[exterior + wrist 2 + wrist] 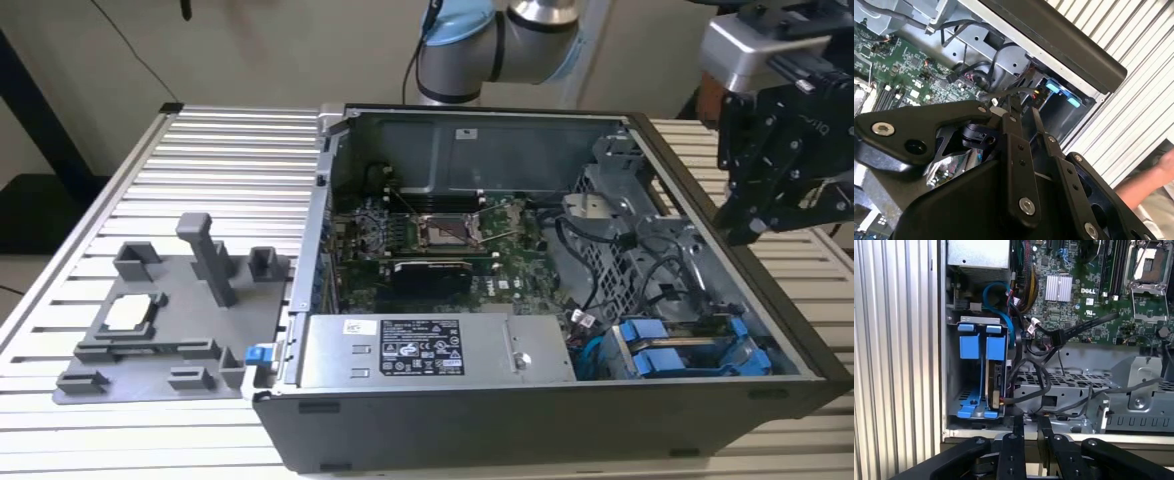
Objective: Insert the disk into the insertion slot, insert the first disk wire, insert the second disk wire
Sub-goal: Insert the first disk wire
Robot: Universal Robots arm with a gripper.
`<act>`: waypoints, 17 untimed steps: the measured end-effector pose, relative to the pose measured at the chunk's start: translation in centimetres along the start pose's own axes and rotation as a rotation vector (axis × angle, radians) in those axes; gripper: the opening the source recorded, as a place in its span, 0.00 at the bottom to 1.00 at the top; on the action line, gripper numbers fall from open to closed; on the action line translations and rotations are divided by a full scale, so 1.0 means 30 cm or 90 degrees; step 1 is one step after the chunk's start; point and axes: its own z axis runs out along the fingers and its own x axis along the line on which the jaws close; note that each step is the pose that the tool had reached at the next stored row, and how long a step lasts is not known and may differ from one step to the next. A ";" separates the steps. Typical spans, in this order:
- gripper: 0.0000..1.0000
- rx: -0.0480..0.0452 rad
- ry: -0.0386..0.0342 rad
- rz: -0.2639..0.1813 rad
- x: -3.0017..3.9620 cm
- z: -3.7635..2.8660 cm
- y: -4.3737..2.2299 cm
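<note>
One gripper (742,232) hangs tilted above the computer case (534,430) at the exterior view's right, fingers narrowly parted, empty.

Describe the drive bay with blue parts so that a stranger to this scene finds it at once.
Start at the open computer case on the ribbed metal table. In the exterior view, pass the long grey power-supply box towards the exterior view's right; the drive bay fills that near corner. Its bright blue plastic parts distinguish it from the all-grey perforated cage beside it.
</note>
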 end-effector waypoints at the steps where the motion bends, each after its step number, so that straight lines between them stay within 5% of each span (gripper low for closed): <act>1: 0.26 0.0000 -0.0001 0.000 -0.009 0.000 0.002; 9: 0.26 0.0000 0.0002 0.000 -0.080 0.001 0.034; 17: 0.26 -0.0001 0.0021 0.000 -0.097 0.001 0.110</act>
